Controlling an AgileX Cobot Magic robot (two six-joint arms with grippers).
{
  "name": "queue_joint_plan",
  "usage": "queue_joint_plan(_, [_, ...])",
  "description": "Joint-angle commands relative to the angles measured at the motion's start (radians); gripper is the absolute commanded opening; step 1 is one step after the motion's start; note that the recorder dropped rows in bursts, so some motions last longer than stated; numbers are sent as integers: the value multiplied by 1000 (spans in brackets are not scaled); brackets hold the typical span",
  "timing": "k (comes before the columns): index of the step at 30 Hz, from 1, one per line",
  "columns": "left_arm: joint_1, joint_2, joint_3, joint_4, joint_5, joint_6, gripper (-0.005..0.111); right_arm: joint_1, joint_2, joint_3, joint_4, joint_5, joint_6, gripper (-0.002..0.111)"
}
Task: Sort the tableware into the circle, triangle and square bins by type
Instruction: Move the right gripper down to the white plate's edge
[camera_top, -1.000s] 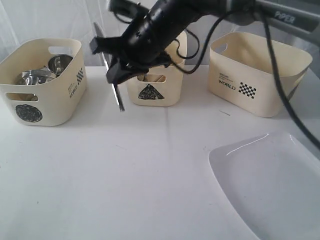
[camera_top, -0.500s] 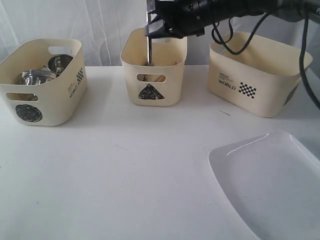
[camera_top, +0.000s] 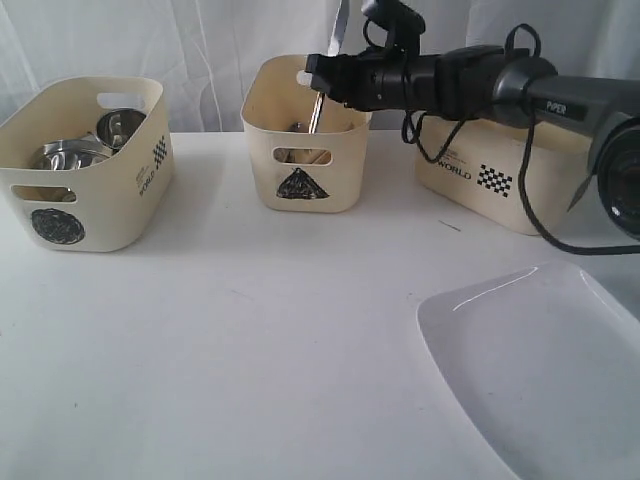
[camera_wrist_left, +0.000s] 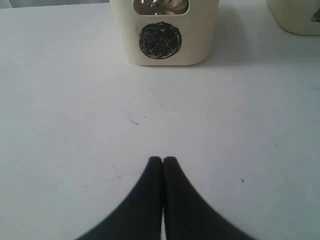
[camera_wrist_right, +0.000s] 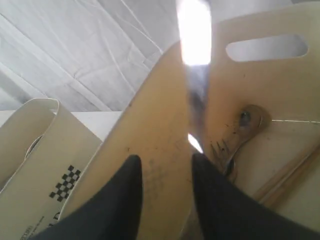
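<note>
The steel knife (camera_top: 338, 30) stands tilted in the small triangle bin (camera_top: 305, 150), its blade poking above the rim. My right gripper (camera_top: 318, 76) hovers at that bin's rim, open and holding nothing. In the right wrist view the gripper (camera_wrist_right: 166, 160) has the knife (camera_wrist_right: 196, 75) just beyond its fingertips. The fork (camera_wrist_right: 235, 135) and chopsticks (camera_wrist_right: 292, 167) lie inside the bin. The circle bin (camera_top: 85, 160) holds steel mugs and a bowl (camera_top: 75, 152). The square bin (camera_top: 505, 170) stands on the right. My left gripper (camera_wrist_left: 162, 160) is shut over bare table.
The large white rectangular plate (camera_top: 540, 370) lies at the front right of the white table (camera_top: 250, 330). The right arm and its cables stretch across in front of the square bin. The circle bin (camera_wrist_left: 162, 32) stands ahead of the left gripper.
The right gripper carried the knife from in front of the bins up over the triangle bin, set it inside and opened. The knife now leans in the bin by itself.
</note>
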Motion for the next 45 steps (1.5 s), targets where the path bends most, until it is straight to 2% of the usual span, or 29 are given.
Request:
queue_joint_plan(1, [2,-5,3,-7,0,2,0,-17,-31,-1,-3,35,13,45])
queue_joint_plan(3, [2,-5,3,-7,0,2,0,-55,-79,-1,-69,176,144,39])
queue_joint_plan(5, [2,-5,3,-7,0,2,0,-105,-147,-1,-355,355,419,17])
queue_joint_plan(6, [2,-5,3,-7,0,2,0,-133,-194,-1,-662,513,598,0])
queue_joint_plan(7, [2,-5,3,-7,0,2,0,-147,-238,0,-905,628,702,0])
queue_joint_plan(8, [2,-5,3,-7,0,2,0,-150,-273,3,-1062,730,755,0])
queue_joint_plan(9, [2,-5,3,-7,0,2,0,-157,-325,23,-1205,788,755,0])
queue_joint_plan(10, [2,-5,3,-7,0,2,0,-171,-381,60,-1242,788,753,0])
queue_joint_plan(12, [2,-5,3,-7,0,2,0,-240,-489,193,-1218,788,709,0])
queue_joint_plan(14, [2,-5,3,-7,0,2,0,-314,-560,331,-1202,788,549,0])
queue_joint_plan(16, [2,-5,3,-7,0,2,0,-373,-598,447,-1207,788,508,0])
queue_joint_plan(20, [2,-5,3,-7,0,2,0,-473,-599,589,-1207,786,418,0])
queue_joint_plan(21, [2,-5,3,-7,0,2,0,-484,-590,609,-1207,735,388,0])
queue_joint_plan(24, [2,-5,3,-7,0,2,0,-490,-547,629,-1199,627,231,9])
queue_joint_plan(28, [2,-5,3,-7,0,2,0,-488,-469,629,-1158,541,-57,38])
queue_joint_plan(29, [2,-5,3,-7,0,2,0,-486,-443,629,-1158,502,-95,47])
queue_joint_plan(32, [2,-5,3,-7,0,2,0,-486,-383,629,-1162,377,-96,60])
queue_joint_plan(35, [2,-5,3,-7,0,2,0,-486,-339,629,-1162,264,-96,61])
queue_joint_plan(38, [2,-5,3,-7,0,2,0,-486,-305,629,-1151,223,-96,61])
queue_joint_plan(45, [2,-5,3,-7,0,2,0,-486,-252,629,-1041,315,-101,61])
